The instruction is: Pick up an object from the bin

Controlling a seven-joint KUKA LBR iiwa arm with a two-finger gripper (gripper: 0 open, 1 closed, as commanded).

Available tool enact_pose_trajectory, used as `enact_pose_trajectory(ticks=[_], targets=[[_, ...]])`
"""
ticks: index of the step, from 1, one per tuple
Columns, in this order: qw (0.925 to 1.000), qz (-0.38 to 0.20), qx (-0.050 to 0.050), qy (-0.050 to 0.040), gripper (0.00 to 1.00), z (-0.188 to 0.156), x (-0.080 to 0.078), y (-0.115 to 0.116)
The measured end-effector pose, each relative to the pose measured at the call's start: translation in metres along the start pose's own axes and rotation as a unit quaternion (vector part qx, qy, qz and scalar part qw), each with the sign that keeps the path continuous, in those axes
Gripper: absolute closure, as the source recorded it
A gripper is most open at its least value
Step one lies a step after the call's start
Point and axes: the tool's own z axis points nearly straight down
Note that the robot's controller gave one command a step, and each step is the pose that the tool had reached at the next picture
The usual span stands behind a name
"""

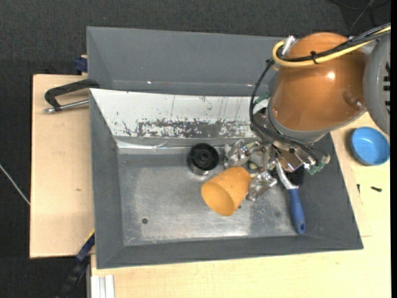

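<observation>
A grey metal bin (105,228) with sloping walls sits on a light wooden surface (186,5). The flat bottom of the bin is dull and scuffed. Its far wall catches the light as a bright band, flecked with dark speckles and thin scratches. The arm comes in from the right under a rounded, glossy orange cover (316,85) with yellow and black cables running over its top. Below it, the silver metal gripper (254,169) hangs low in the right half of the bin. Its metal parts are cluttered against one another, so I cannot tell whether it is open or closed. Just left of it and touching it lies an orange plastic cup (226,191), tipped on its side on the bin floor, right of centre. A small black round wheel-like piece (203,156) rests near the cup, up towards the far wall. A slim tool with a blue handle (296,210) lies lengthwise along the right-hand slope, just beside the gripper. Outside the bin, past its right rim, sits a small round blue dish (370,146).
</observation>
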Motion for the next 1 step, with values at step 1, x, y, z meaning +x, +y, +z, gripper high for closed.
enact_pose_trajectory(ticks=[1], targets=[[0.9944,-0.106,0.0,0.001,1.0,0.0334,0.0179,-0.0137]])
